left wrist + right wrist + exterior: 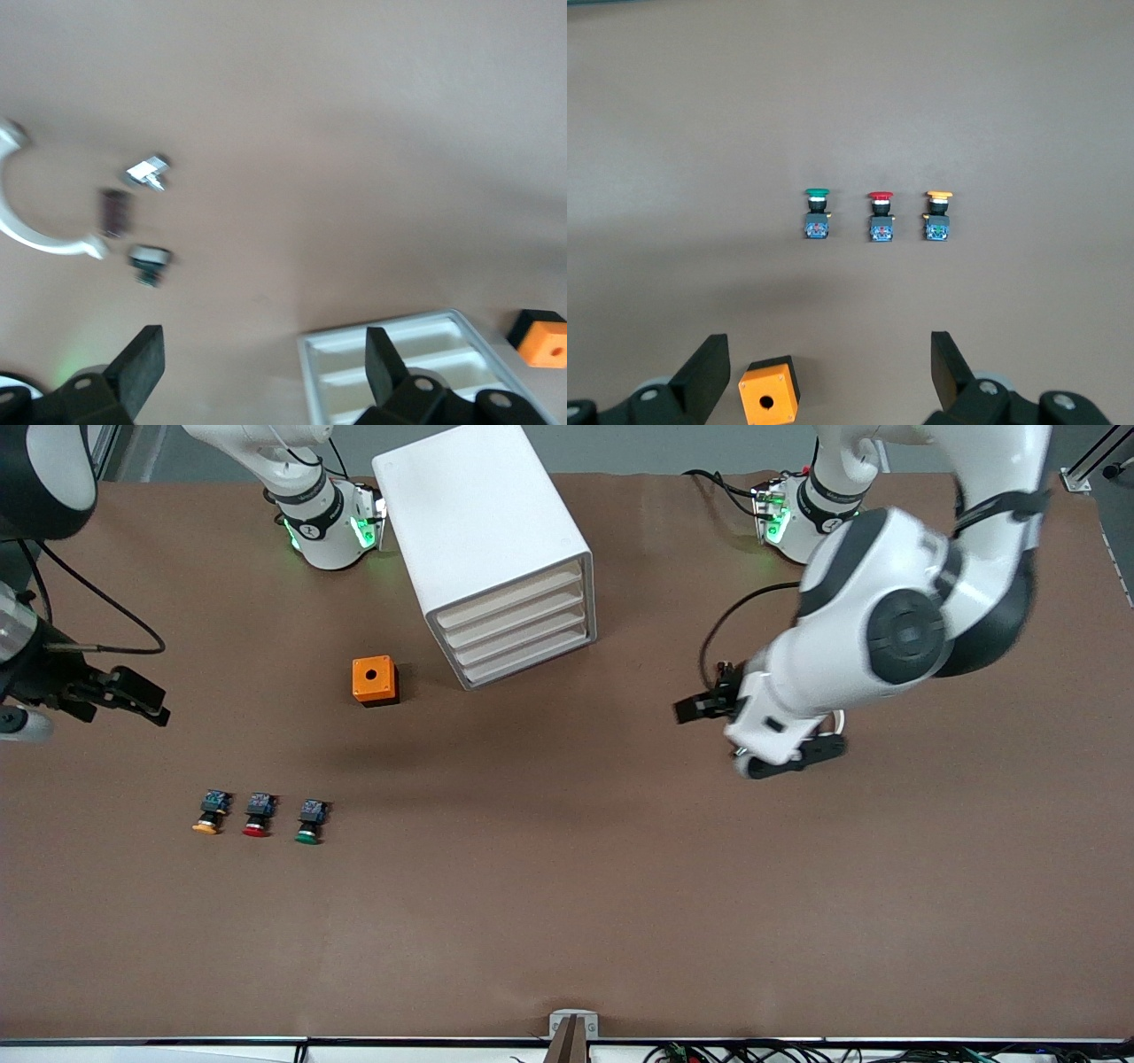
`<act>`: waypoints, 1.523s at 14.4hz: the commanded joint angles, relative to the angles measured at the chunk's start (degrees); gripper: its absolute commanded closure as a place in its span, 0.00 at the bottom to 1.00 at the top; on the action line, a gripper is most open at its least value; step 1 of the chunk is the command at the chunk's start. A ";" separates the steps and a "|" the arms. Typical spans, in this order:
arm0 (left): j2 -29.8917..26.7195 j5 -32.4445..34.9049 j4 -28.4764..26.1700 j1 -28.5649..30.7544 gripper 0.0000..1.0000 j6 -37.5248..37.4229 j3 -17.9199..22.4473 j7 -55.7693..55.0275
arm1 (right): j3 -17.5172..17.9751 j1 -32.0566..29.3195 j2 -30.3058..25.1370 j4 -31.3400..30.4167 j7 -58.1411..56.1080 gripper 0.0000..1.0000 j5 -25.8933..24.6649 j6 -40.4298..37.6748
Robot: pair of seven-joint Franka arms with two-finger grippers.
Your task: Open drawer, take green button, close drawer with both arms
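Green button lies on the worktop, well apart from both wide-open, empty tools: right tool over the worktop's end, left tool beside the shut drawer.

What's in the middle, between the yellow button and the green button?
The red button lies between the yellow button and the green button, all three in a row on the table. The front and right wrist views show it.
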 commanded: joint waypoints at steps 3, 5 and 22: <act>-7.88 5.86 -2.33 9.30 0.00 -6.26 -0.43 12.48 | 0.76 -1.07 -4.55 -1.73 -0.55 0.00 1.34 -1.54; -9.20 5.88 -2.41 13.09 0.00 -8.81 -0.34 20.89 | 0.76 -0.98 -5.69 -2.00 -0.55 0.00 1.34 -1.80; -21.69 6.67 -12.88 10.20 0.00 -0.56 13.72 37.46 | 0.58 -1.16 -4.82 5.20 -1.26 0.00 1.25 -9.45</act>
